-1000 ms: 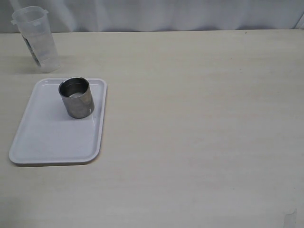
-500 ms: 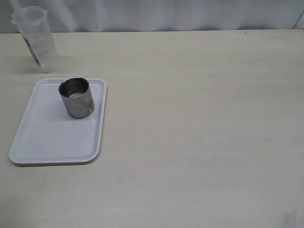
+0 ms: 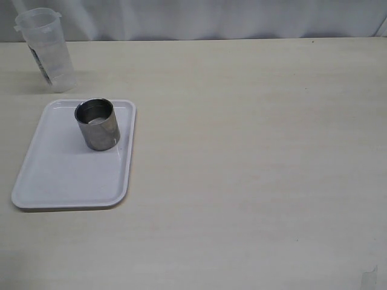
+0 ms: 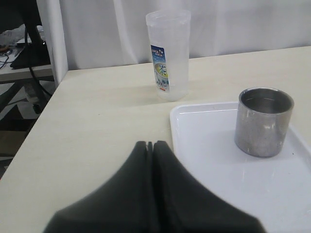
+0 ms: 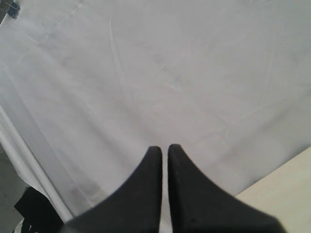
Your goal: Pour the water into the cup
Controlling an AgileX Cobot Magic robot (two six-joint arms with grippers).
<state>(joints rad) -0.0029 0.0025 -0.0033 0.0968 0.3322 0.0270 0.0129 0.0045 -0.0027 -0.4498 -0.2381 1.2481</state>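
Nearest to us, the left gripper (image 4: 150, 144) had its two dark fingers pressed together with nothing between them, and it hung above the bare table (image 3: 254, 169) just short of the tray's near edge. The right gripper (image 5: 164, 148) was likewise closed down to a thin slit and held nothing. It faced the white curtain (image 3: 211, 18), with only a corner of the tabletop beside it.

In the exterior view the white tray (image 3: 66, 181) lay flat at about 9 o'clock from the table's middle, its long side running near to far. The cup (image 3: 97, 125) stood on the far end of that tray, right of the tray's midline and close to the far rim. It was upright, its long axis vertical, its open mouth pointing straight up. A pale shine showed on its dark inside.

Beyond it, at about 11 o'clock from the cup, the translucent plastic beaker (image 3: 48, 51) stood upright on the table, off the tray and near its far left corner. Only the tray's low rim lay between the beaker and the cup. A blue printed label showed on the beaker's side. Whether water stood in it we could not tell. The curtain closed the scene behind the table's far edge.
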